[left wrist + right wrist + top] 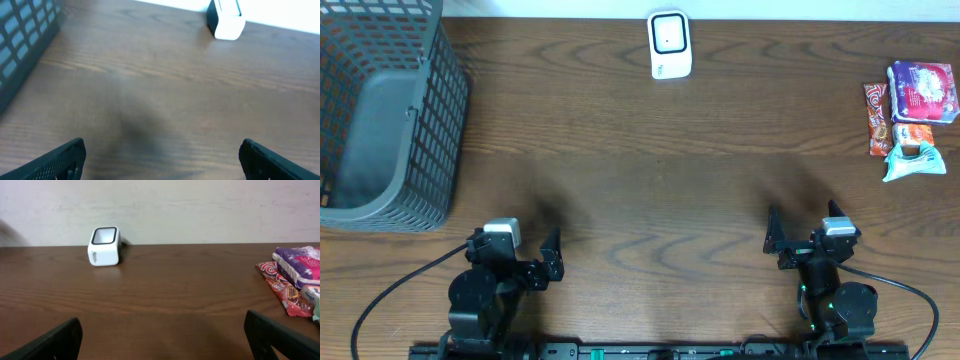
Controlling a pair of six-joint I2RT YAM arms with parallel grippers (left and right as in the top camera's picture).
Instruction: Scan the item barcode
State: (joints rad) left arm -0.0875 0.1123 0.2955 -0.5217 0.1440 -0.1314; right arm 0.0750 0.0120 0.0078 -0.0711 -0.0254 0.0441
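items: we see the snack packets piled at the table's far right edge, purple pouch on top, red bar wrapper beside it, pale teal packet nearest us. Our read: staged on the right arm's side so it picks first.
scanner: white barcode scanner sits at far centre, window facing up (so a barcode has to be presented face-down over it), well apart from the items.
basket: grey mesh basket far left, likely the drop-off for scanned goods.
right gripper: jaws spread wide, nothing between them, parked near the front edge.
left gripper: same, wide apart and empty.
table: bare wood between arms and targets.
overhead only: full layout, both arms, basket interior.
right wrist only: scanner's side profile and dark window rim, plus packet edges low on; no barcode visible in any view.
left wrist only: basket wall up close; items out of its frame.
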